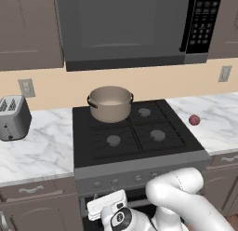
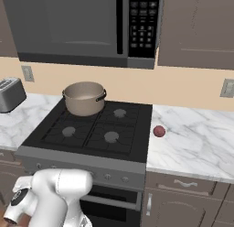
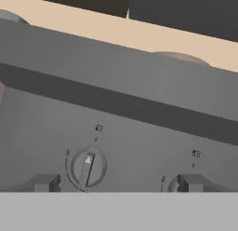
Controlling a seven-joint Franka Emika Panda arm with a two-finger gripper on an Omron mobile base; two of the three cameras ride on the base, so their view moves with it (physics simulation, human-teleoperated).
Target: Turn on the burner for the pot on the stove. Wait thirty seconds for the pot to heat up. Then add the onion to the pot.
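While tool (image 3: pixel 116 183) straddles, knob (image 3: pixel 88 167) between.

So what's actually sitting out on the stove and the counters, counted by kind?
Pots: 1, the tan pot on the stove's back-left burner.
Onions: 1, the dark-red onion on the right counter.
Toasters: 1, the toaster on the left counter.
Total: 3

The pot (image 1: pixel 110 103) stands on the stove (image 1: pixel 139 158) at its back left burner, upper centre of the frame; the onion (image 1: pixel 195 119) lies on the counter (image 1: pixel 218 127) right of the stove; the toaster (image 1: pixel 14 117) stands at far left.
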